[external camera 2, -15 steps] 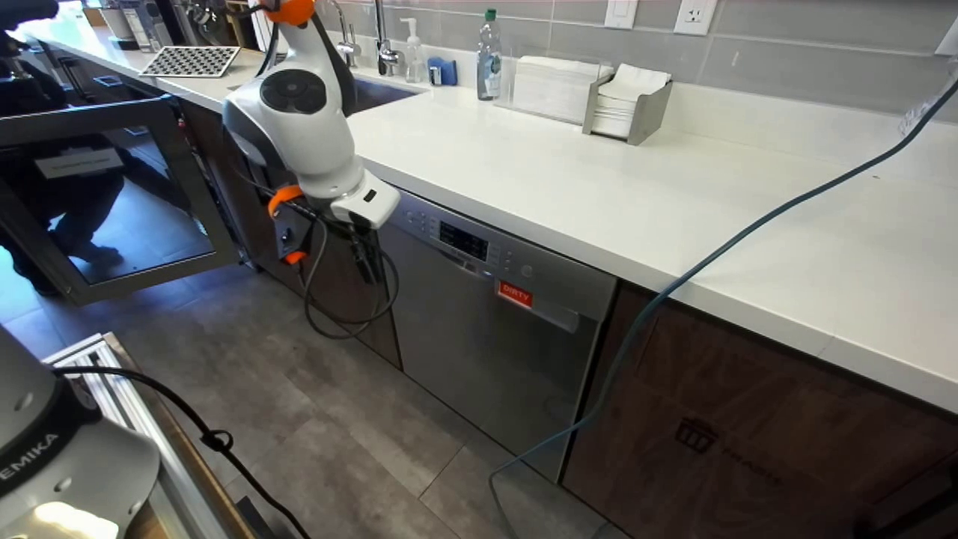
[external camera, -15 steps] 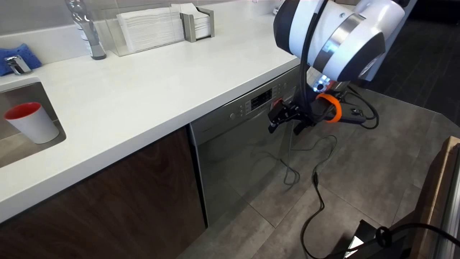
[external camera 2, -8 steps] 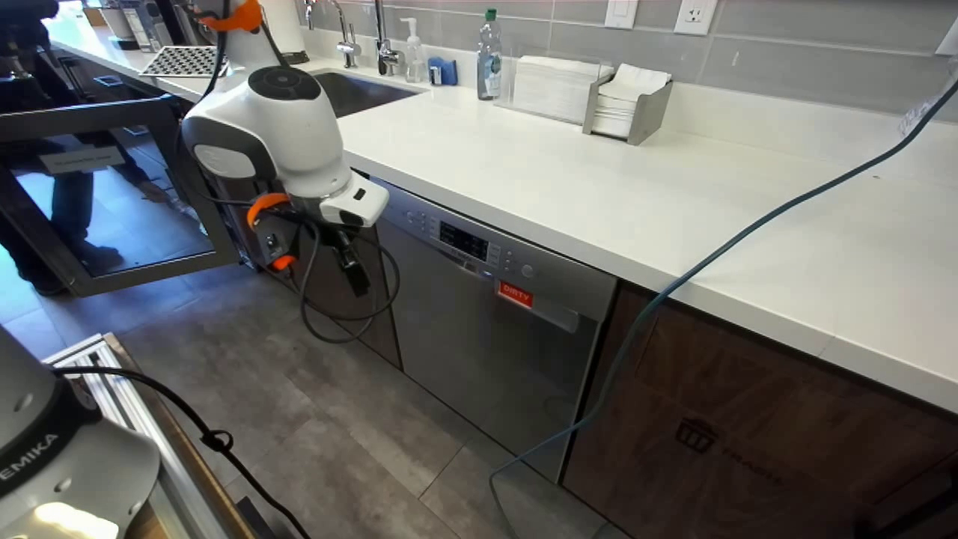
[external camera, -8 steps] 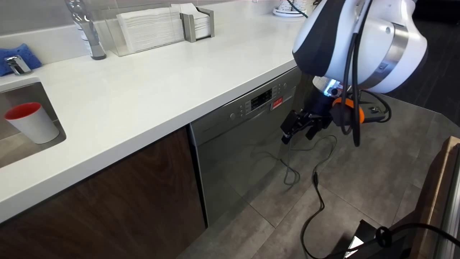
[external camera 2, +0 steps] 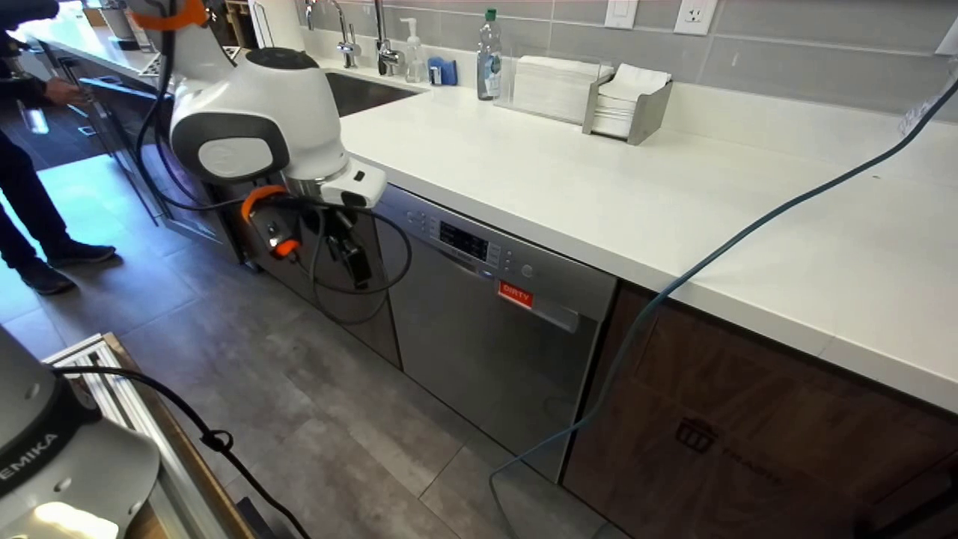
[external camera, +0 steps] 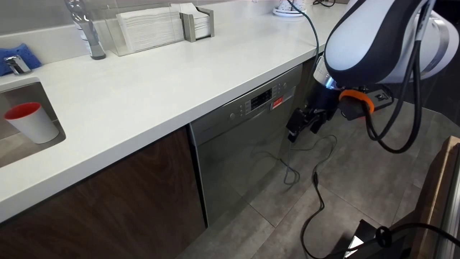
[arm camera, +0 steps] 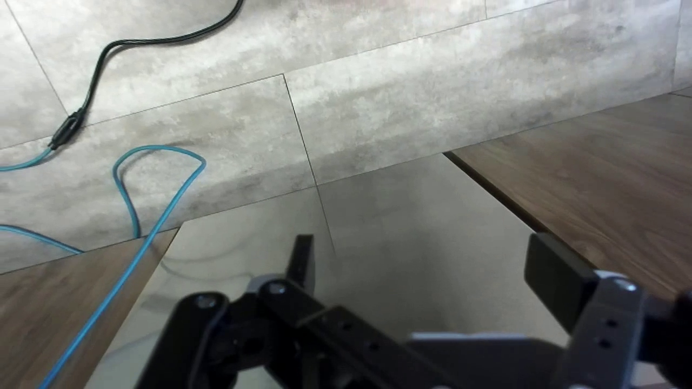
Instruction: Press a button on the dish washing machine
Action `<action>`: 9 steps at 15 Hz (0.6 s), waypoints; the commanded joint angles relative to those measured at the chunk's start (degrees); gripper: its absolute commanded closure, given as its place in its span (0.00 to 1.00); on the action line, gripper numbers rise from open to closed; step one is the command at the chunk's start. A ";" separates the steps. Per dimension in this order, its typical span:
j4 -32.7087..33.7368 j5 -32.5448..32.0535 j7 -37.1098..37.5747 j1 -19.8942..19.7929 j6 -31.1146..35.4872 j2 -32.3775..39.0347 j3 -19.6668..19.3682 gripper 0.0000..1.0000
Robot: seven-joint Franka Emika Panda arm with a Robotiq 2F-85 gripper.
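The stainless-steel dishwasher sits built in under the white countertop, between wood-grain cabinet doors, with its control panel running along the top of the front, just beneath the countertop's edge. That placing matters: with the countertop jutting above, a button is best reached from the front, which is likely why the Robotiq gripper hangs before the dishwasher. Its fingers stand wide apart with nothing between them (through the gap the wrist view shows only the steel door and its reflections), and they angle down toward the floor rather than at the buttons. No contact with the panel shows in any view, so I judge that no press is under way; the tips look lower than the panel in both exterior views. Drawing the fingers together and tilting them up would probably give one firm pressing point, since the buttons are small and set close beside the dark display, whose writing I cannot read. The red DIRTY sign is fixed just below the panel, presumably where anyone at the controls will notice it, and a low approach might brush it. The black cables of the arm loop loosely near the gripper, likely to leave slack for turning, though a loop could catch on something during an approach.
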 commanded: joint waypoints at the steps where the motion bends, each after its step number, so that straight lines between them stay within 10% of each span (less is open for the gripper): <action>1: -1.20 -14.78 11.19 8.53 -4.96 -4.59 -10.51 0.00; 9: 4.43 -40.32 29.14 15.69 -19.36 -11.76 -21.40 0.00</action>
